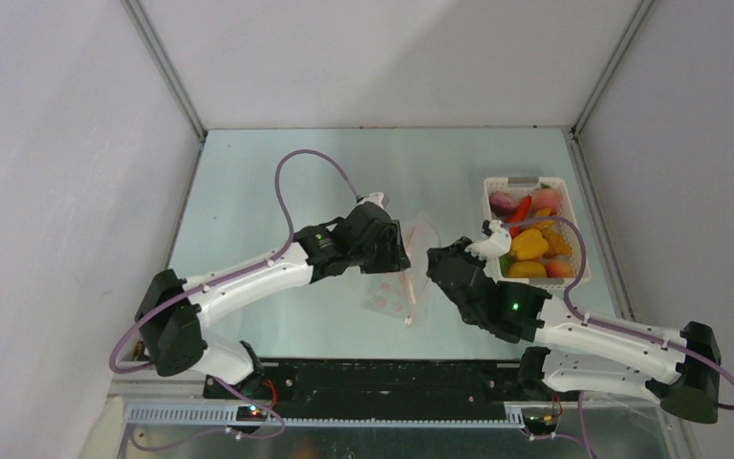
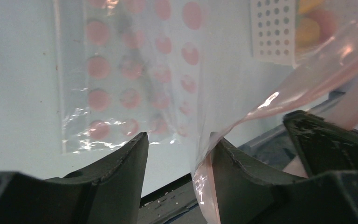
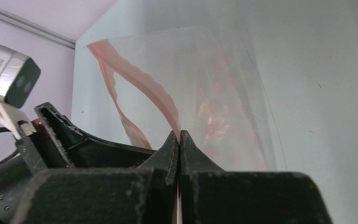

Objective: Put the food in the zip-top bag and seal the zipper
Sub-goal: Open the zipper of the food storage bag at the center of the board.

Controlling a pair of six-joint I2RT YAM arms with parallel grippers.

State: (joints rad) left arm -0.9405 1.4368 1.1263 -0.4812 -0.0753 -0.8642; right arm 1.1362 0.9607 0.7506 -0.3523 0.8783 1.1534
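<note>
The clear zip-top bag (image 1: 394, 287) with pink dots lies mid-table, its mouth lifted between my grippers. My right gripper (image 1: 437, 258) is shut on one lip of the pink zipper (image 3: 144, 88), pinched at the fingertips (image 3: 180, 139). My left gripper (image 1: 399, 251) is open; in the left wrist view (image 2: 179, 149) the other pink lip (image 2: 303, 86) drapes against the inner face of its right finger (image 2: 242, 177). The dotted bag body (image 2: 130, 74) lies flat on the table beyond. The food (image 1: 529, 245), red, yellow, orange and pink pieces, sits in the basket.
The white slotted basket (image 1: 526, 180) stands at the right of the table, just behind my right arm; its perforated wall (image 2: 272, 32) shows in the left wrist view. Grey enclosure walls (image 1: 57, 191) bound the green table (image 1: 268, 191).
</note>
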